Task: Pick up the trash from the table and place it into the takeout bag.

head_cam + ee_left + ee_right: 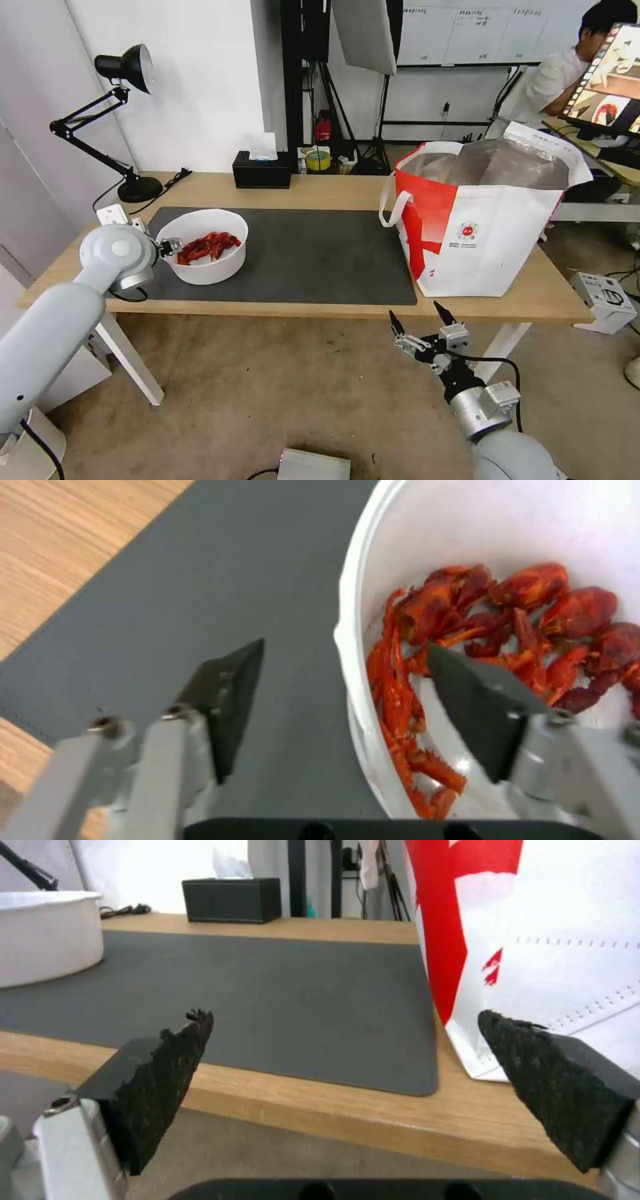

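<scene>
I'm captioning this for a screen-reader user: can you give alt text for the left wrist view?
The open left claw straddles the rim of a white bowl, one finger outside over the grey mat, the other inside above red crayfish shells. Light wood table shows beyond the mat.

A lab or studio workspace: a long light-wood desk with white legs (320, 190) stands on bare concrete floor, with black tripods and light stands (347, 100) behind it, a whiteboard (493, 30) on the back wall, cables, and a tilted computer monitor (610, 83) at the side
</scene>
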